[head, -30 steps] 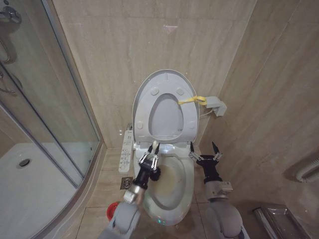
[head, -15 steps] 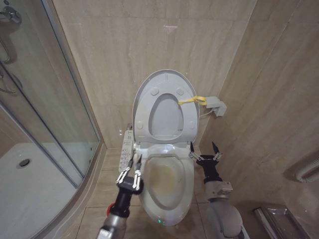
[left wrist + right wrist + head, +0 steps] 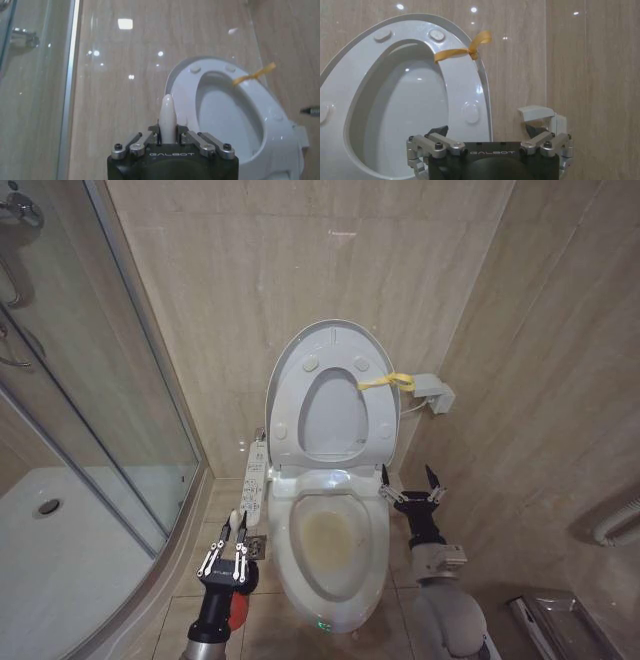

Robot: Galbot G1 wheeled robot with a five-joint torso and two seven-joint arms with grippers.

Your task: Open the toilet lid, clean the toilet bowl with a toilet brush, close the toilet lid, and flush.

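The toilet lid (image 3: 300, 370) stands upright against the wall, its yellow strap (image 3: 385, 382) at the right edge. Below it the toilet bowl (image 3: 335, 545) lies uncovered, a yellowish stain inside. My left gripper (image 3: 228, 552) hangs left of the bowl, over the floor, shut on the toilet brush's white handle (image 3: 241, 523); the bristle head shows partly beside the gripper. A red cup holder (image 3: 238, 605) peeks out beside that arm. The left wrist view shows the handle (image 3: 167, 116) clamped in the left gripper (image 3: 168, 135). My right gripper (image 3: 407, 477) stands open right of the bowl's rim, facing the lid (image 3: 465, 90).
A glass shower enclosure (image 3: 100, 380) with a white tray (image 3: 60, 550) takes up the left side. A white control panel (image 3: 254, 480) hangs at the toilet's left flank. A small white box (image 3: 432, 392) sits on the right wall. A metal rack (image 3: 545, 615) lies at the lower right.
My left gripper has carried the brush from over the bowl's left rim out to the left and back toward me, above the red holder. The right arm has not moved.
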